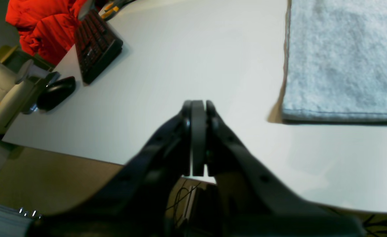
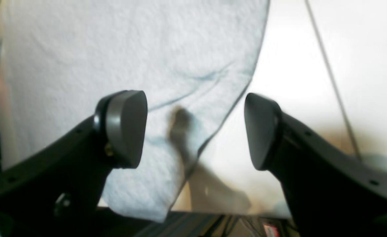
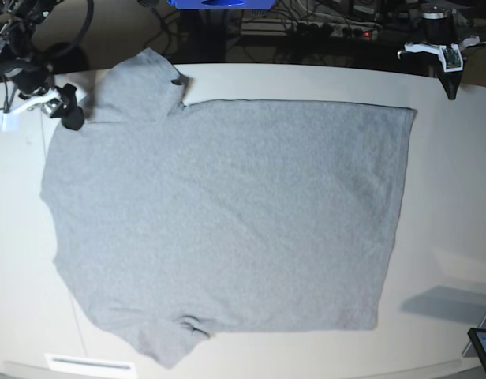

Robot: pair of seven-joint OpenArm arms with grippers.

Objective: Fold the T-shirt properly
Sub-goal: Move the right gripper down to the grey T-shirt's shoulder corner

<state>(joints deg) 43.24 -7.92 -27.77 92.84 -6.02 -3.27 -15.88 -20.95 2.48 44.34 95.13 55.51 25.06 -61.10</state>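
Jaws, right gripper point(image 2: 196, 131): spread wide, holding nothing, poised over the edge of a sleeve of the T-shirt point(image 3: 227, 213). One pad hangs above cloth, the other above bare surface point(image 3: 448, 205), so the sleeve's upper edge runs between them.

Jaws, left gripper point(image 1: 198, 138): pressed fully together, holding nothing, hanging over bare surface beside the shirt's hem corner and clear of the cloth.

T-shirt: heather grey, plain side up, spread nearly flat across the middle of the surface. In the base view the collar end lies to the left and the hem to the right. The far sleeve is pushed up toward the surface's far edge; the near sleeve shows a small pucker.

Step in hand, as I judge it: taking the first hold for a lengthwise fold.

Handling notes:
- I would lower the right jaws squarely over the sleeve edge, so that they pinch every layer there and not only the top one.
- I would part the left jaws before bringing them to the hem corner.
- Both holds should lift together, low and level, or the panel will drag and wrinkle.

Bystanders: keyboard point(image 1: 96, 44) and mouse point(image 1: 55, 93), well apart from the shirt.
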